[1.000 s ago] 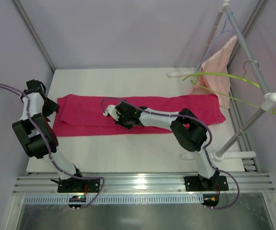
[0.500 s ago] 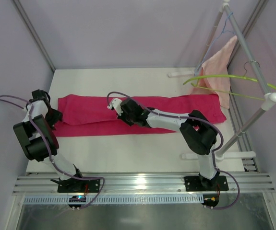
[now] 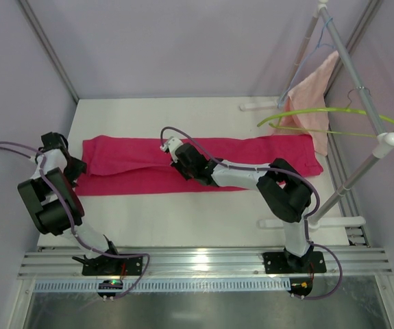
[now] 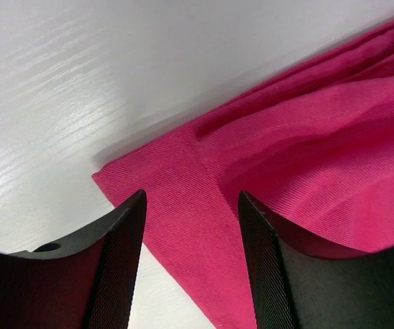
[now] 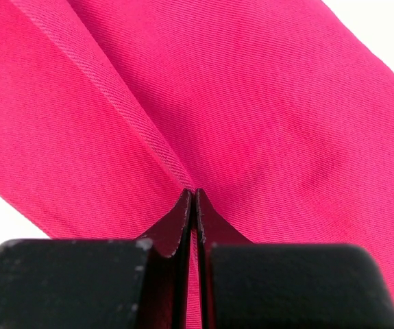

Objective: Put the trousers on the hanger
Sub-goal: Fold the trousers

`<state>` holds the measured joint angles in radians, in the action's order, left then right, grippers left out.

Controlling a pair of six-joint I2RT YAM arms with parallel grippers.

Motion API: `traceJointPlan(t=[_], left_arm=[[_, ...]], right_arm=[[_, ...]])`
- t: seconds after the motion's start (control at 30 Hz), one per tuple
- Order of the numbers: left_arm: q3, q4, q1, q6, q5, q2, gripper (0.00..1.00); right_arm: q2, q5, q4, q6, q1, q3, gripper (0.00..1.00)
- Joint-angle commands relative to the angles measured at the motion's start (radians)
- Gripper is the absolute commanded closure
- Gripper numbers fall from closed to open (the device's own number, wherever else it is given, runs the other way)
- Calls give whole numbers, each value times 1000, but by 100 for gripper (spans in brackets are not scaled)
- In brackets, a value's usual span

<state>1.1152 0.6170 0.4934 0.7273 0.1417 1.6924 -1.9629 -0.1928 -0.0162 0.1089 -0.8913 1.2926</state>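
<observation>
The magenta trousers (image 3: pixel 128 164) lie flat and long across the white table, left to right. My left gripper (image 3: pixel 72 166) is at their left end. In the left wrist view it (image 4: pixel 192 199) stands open, its fingers straddling the corner of the trousers (image 4: pixel 306 137) just above the cloth. My right gripper (image 3: pixel 177 156) is over the middle of the trousers. In the right wrist view it (image 5: pixel 195 193) is shut on a raised fold of the trousers (image 5: pixel 265 103). The lime-green hanger (image 3: pixel 320 113) hangs from the rack at the right, apart from both grippers.
A white pipe rack (image 3: pixel 388 139) stands along the table's right side. A salmon-pink towel (image 3: pixel 312 96) and a light-blue wire hanger (image 3: pixel 323 31) hang from it. The table (image 3: pixel 183 219) ends at an aluminium rail by the arm bases.
The left gripper dropped toward the trousers' left corner and its jaws narrowed slightly. The right gripper lifted the pinched fold up and toward the far side. The green hanger swung on the rack.
</observation>
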Motion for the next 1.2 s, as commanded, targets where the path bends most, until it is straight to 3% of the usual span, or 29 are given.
traceJointPlan(t=[0.0,0.2,0.5,0.77,0.87,0.9,1.03,1.17], left_arm=[[-6,-72,10,-32,-19,-60,43],[-2,-80,10,-14,-40,-33,45],[44,-65,10,11,-30,50,57],[46,-91,10,34,-31,107,59],[51,-97,11,32,-37,121,68],[54,-91,11,34,-37,130,79],[60,-76,10,27,-21,115,99],[100,-34,10,6,-7,89,99]], right_arm=[[53,-76,64,-51,8,-21,96],[50,-82,76,-67,15,-30,96],[52,-59,88,-64,15,-39,96],[44,-50,91,-61,15,-39,96],[41,-50,91,-61,17,-41,96],[41,-48,93,-60,15,-41,96],[38,-53,90,-54,15,-33,96],[36,-54,73,-54,15,-12,96]])
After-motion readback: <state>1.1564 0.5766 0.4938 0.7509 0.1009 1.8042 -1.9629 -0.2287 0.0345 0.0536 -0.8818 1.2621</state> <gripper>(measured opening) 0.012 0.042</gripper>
